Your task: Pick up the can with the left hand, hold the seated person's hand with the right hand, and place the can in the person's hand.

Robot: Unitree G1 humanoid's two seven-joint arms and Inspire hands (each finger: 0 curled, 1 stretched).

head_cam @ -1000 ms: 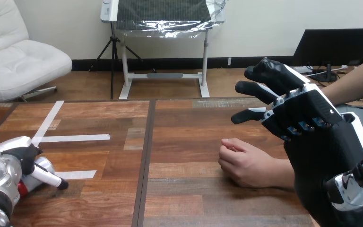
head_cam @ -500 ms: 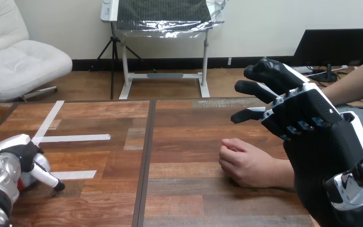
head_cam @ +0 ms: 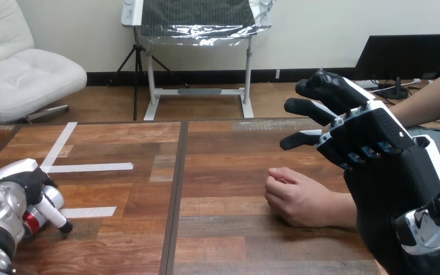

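A red can [head_cam: 30, 222] with a silver top lies on its side at the table's near left edge, mostly hidden inside my left hand [head_cam: 27, 186]. That hand's fingers [head_cam: 56, 216] curl round the can, their black tips close to the table. The person's hand [head_cam: 298, 197] rests on the table right of centre in a loose fist, knuckles to the left. My right hand [head_cam: 387, 163] is raised above the person's wrist and forearm, apart from them, open, its fingers stretched to the left.
White tape strips [head_cam: 89, 167] lie on the left half of the wooden table [head_cam: 223, 172]. A dark seam [head_cam: 175, 195] runs down the table between the can and the person's hand.
My left hand's fingers have drawn in to the left and closed more tightly round the can. The right hand and the person's hand have stayed put.
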